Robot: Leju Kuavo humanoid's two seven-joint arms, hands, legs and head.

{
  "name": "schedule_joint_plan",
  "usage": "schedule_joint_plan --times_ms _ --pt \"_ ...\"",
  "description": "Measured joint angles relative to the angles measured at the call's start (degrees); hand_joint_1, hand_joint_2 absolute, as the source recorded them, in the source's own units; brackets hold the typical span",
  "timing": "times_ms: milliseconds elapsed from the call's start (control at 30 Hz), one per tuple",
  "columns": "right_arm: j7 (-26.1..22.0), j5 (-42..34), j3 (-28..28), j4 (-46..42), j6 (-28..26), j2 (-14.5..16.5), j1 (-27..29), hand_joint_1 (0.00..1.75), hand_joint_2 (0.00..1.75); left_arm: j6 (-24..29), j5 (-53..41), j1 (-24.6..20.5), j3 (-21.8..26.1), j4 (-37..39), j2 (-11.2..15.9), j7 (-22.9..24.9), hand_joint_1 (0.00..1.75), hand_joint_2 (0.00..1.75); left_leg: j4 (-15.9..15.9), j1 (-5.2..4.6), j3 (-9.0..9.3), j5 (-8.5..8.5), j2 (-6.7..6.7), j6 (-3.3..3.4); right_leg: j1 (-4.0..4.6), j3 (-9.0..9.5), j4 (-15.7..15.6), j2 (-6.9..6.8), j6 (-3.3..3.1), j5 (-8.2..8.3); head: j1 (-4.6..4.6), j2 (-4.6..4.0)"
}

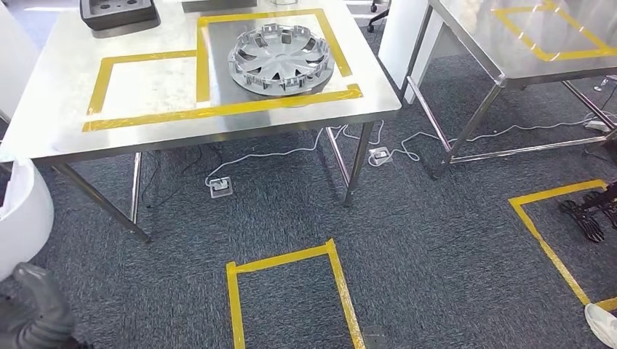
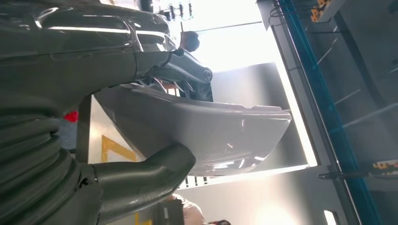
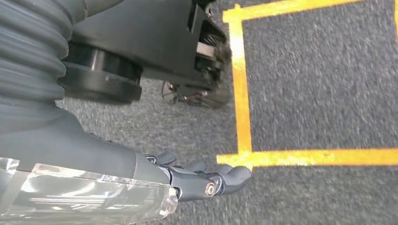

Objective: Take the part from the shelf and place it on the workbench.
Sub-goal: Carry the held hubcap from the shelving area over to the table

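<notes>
At the far left of the head view, a white curved part (image 1: 22, 218) sits at the picture's edge, above a grey ribbed wrist cover. The left wrist view shows the left robot hand (image 2: 159, 136) holding this part (image 2: 211, 136), thumb under its pale shell and darker fingers (image 2: 187, 70) hooked over the upper rim.

Ahead stands a steel table (image 1: 65, 80) marked with yellow tape (image 1: 218, 109). A silver hubcap (image 1: 281, 58) lies inside the right-hand taped box; a dark tray (image 1: 116, 14) sits at the far edge. On the carpet near the robot is a taped floor square (image 1: 287, 291), and a second table (image 1: 473, 36) stands far right.

The part seems to be in transit to the table. To do this well, the robot probably should stop squarely at the floor square, keep the part level, and lower it into the free left-hand taped box before letting go.

The right robot hand (image 3: 202, 180) hangs over the carpet, fingers loosely curled, holding nothing.

Most of the part is cut off, so its full shape is unclear. A shoe (image 1: 602, 323) and a black object show at the right edge.
</notes>
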Motion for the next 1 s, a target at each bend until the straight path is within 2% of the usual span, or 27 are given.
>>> schedule_joint_plan --times_ms 33,67,133,167,200,233,267,300,333,367,400,433,467,500,533,600,667,700,733,767,800,833,867,900,933,1000 --pt "0.00 0.00 -0.01 0.00 -0.01 -0.05 -0.07 0.00 1.75 0.00 -0.01 -0.03 -0.02 -0.02 -0.01 -0.01 1.75 1.75 1.72 -0.02 -0.72 -0.76 -0.06 -0.11 -0.19 0.98 -0.66 0.00 -0.07 0.00 -0.24 0.00" --pt "0.00 0.01 -0.01 -0.01 0.01 -0.08 -0.14 0.00 1.75 0.00 -0.01 -0.03 -0.03 -0.02 -0.01 -0.02 1.75 1.75 4.29 0.02 -2.27 -2.01 -0.13 -0.19 -0.29 1.57 -1.07 -0.04 -0.10 -0.14 -0.56 0.00" --pt "0.00 0.02 -0.01 -0.01 0.02 -0.04 -0.16 0.00 1.75 0.00 -0.01 -0.03 -0.05 -0.01 0.00 -0.03 1.75 1.75 9.92 0.08 -6.84 -4.46 -0.20 -0.49 -0.32 2.04 -1.17 0.04 -0.10 -0.71 -1.21 0.00" --pt "0.00 0.02 -0.01 -0.01 0.02 -0.02 -0.05 0.00 1.75 0.00 -0.01 -0.01 -0.05 0.00 0.01 -0.03 1.75 1.75 11.29 0.12 -8.62 -4.67 -0.19 -0.68 -0.33 2.32 -1.10 0.06 0.01 -1.13 -1.45 0.00" --pt "0.00 0.02 -0.01 -0.01 0.01 0.00 0.07 0.00 1.75 0.00 -0.01 -0.01 -0.05 0.01 0.01 -0.03 1.75 1.75 11.03 0.16 -9.57 -3.68 -0.15 -0.80 -0.38 2.74 -0.97 0.09 0.18 -1.61 -1.63 0.00" --pt "0.00 0.02 -0.01 -0.01 0.01 0.00 0.16 0.00 1.75 0.00 -0.02 -0.01 -0.05 0.01 0.01 -0.02 1.75 1.75 9.04 0.22 -9.62 -1.42 -0.09 -0.91 -0.48 3.29 -0.78 0.14 0.42 -2.19 -1.82 0.00" --pt "0.00 0.01 -0.01 -0.01 0.00 0.01 0.22 0.00 1.75 0.00 -0.02 -0.01 -0.05 0.01 0.01 -0.02 1.75 1.75 6.07 0.31 -9.11 1.42 -0.02 -0.96 -0.57 3.80 -0.56 0.18 0.71 -2.84 -2.04 0.00" --pt "0.00 -0.01 -0.01 -0.01 -0.01 -0.01 0.22 0.00 1.75 -0.01 -0.03 -0.02 -0.06 0.07 0.01 0.00 1.75 1.75 3.50 0.28 -8.63 3.34 0.05 -1.00 -0.60 4.24 -0.24 0.22 1.10 -3.49 -2.32 0.00" --pt "0.00 -0.03 -0.01 -0.01 -0.02 -0.03 0.20 0.00 1.75 -0.01 -0.05 -0.02 -0.06 0.13 0.01 0.01 1.75 1.75 1.57 0.20 -8.24 4.35 0.19 -0.70 -0.59 4.42 0.13 0.26 1.49 -4.05 -2.65 0.00" --pt "0.00 -0.07 -0.01 -0.01 -0.03 -0.07 0.21 0.00 1.75 -0.02 -0.07 0.01 -0.05 0.20 -0.01 0.01 1.75 1.75 0.68 0.10 -8.15 4.62 0.27 -0.26 -0.53 4.44 0.41 0.25 1.85 -4.55 -2.80 0.00" --pt "-0.01 -0.13 0.00 -0.01 -0.05 -0.11 0.22 0.00 1.75 -0.02 -0.10 0.02 -0.04 0.28 -0.05 0.02 1.75 1.75 0.59 -0.04 -8.18 4.13 0.33 0.30 -0.49 4.52 0.63 0.23 2.15 -4.91 -2.81 0.00" --pt "-0.02 -0.19 0.01 -0.01 -0.08 -0.14 0.25 0.00 1.75 -0.01 -0.17 0.00 -0.02 0.30 -0.11 0.01 1.75 1.75 0.43 0.01 -7.93 4.03 0.32 0.90 -0.49 4.54 0.75 0.22 2.33 -5.18 -2.72 0.00" --pt "-0.03 -0.25 0.01 -0.02 -0.11 -0.17 0.28 0.00 1.75 -0.01 -0.24 -0.01 -0.01 0.31 -0.19 0.01 1.75 1.75 0.35 0.10 -7.60 4.05 0.25 1.23 -0.51 4.59 1.17 0.17 2.52 -5.35 -2.51 0.00" --pt "-0.04 -0.31 0.01 -0.02 -0.14 -0.18 0.26 0.00 1.75 0.00 -0.32 -0.06 -0.02 0.31 -0.28 0.00 1.75 1.75 0.29 0.20 -7.15 3.78 0.26 1.50 -0.56 4.21 2.39 0.12 2.77 -5.48 -2.32 0.00" --pt "-0.05 -0.36 0.01 -0.03 -0.15 -0.19 0.22 0.00 1.75 0.00 -0.40 -0.09 -0.02 0.30 -0.39 -0.01 1.75 1.75 0.22 0.31 -6.63 3.50 0.31 1.70 -0.66 3.08 4.70 0.08 3.09 -5.92 -2.10 0.00" --pt "-0.07 -0.42 0.01 -0.02 -0.16 -0.19 0.22 0.00 1.75 0.00 -0.50 -0.09 -0.03 0.30 -0.57 -0.01 1.75 1.75 0.14 0.30 -5.75 2.76 0.47 2.00 -0.92 -1.05 11.77 -0.01 3.75 -8.08 -1.52 0.00" --pt "-0.07 -0.43 0.01 -0.01 -0.16 -0.20 0.39 0.00 1.75 0.00 -0.53 -0.10 -0.03 0.31 -0.68 -0.01 1.75 1.75 0.12 0.20 -4.81 1.94 0.49 2.06 -1.02 -5.21 17.28 -0.03 3.97 -10.26 -1.01 0.00" --pt "-0.07 -0.43 0.01 -0.01 -0.16 -0.21 0.49 0.00 1.75 -0.01 -0.54 -0.10 -0.03 0.31 -0.72 -0.01 1.75 1.75 0.10 0.10 -4.20 1.48 0.45 2.07 -0.97 -6.23 17.62 -0.03 3.78 -9.89 -0.74 0.00" --pt "-0.07 -0.43 0.01 -0.01 -0.16 -0.21 0.55 0.00 1.75 -0.01 -0.54 -0.12 -0.03 0.31 -0.78 -0.01 1.75 1.75 0.03 -0.07 -3.50 1.04 0.41 2.07 -0.84 -6.34 16.01 -0.01 3.35 -8.17 -0.45 0.00" --pt "-0.07 -0.44 0.01 -0.01 -0.16 -0.22 0.57 0.00 1.75 -0.02 -0.56 -0.15 -0.04 0.31 -0.84 -0.01 1.75 1.75 -0.14 -0.25 -2.77 0.65 0.37 2.09 -0.58 -5.68 12.79 -0.01 2.61 -5.36 -0.19 0.00" --pt "-0.07 -0.45 0.01 -0.01 -0.19 -0.30 0.58 0.00 1.75 -0.02 -0.63 -0.19 -0.04 0.31 -0.93 -0.01 1.75 1.75 -0.40 -0.29 -2.09 0.35 0.31 2.11 -0.12 -4.74 9.06 -0.01 1.59 -2.48 -0.04 0.00" --pt "-0.07 -0.49 0.02 -0.01 -0.23 -0.50 0.59 0.00 1.75 -0.02 -0.77 -0.25 -0.05 0.32 -1.03 -0.02 1.75 1.75 -0.76 -0.30 -1.60 0.14 0.14 2.03 0.33 -3.89 6.14 0.07 0.55 -0.89 -0.12 0.00" --pt "-0.06 -0.52 0.03 -0.01 -0.28 -0.68 0.59 0.00 1.75 -0.02 -0.94 -0.32 -0.07 0.33 -1.13 -0.02 1.75 1.75 -1.15 -0.20 -1.37 0.03 -0.01 1.85 0.78 -3.15 3.84 0.13 -0.43 -0.16 -0.14 0.00" --pt "-0.05 -0.56 0.04 -0.01 -0.32 -0.87 0.60 0.00 1.75 -0.02 -1.10 -0.37 -0.08 0.33 -1.23 -0.02 1.75 1.75 -1.27 -0.05 -1.15 0.22 -0.12 1.55 1.08 -2.68 2.46 0.20 -1.10 -0.16 -0.12 0.00" --pt "-0.05 -0.57 0.05 -0.02 -0.34 -1.00 0.62 0.00 1.75 -0.02 -1.25 -0.41 -0.09 0.34 -1.33 -0.02 1.75 1.75 -1.36 0.01 -0.89 0.60 -0.20 1.07 1.16 -2.11 1.53 0.29 -1.47 -0.46 -0.04 0.00" --pt "-0.04 -0.55 0.07 -0.01 -0.35 -1.07 0.66 0.00 1.75 -0.02 -1.40 -0.44 -0.09 0.32 -1.46 -0.03 1.75 1.75 -0.78 -0.01 -0.36 0.76 -0.16 0.36 0.88 -0.19 -0.78 0.25 -1.55 0.35 0.28 0.00"
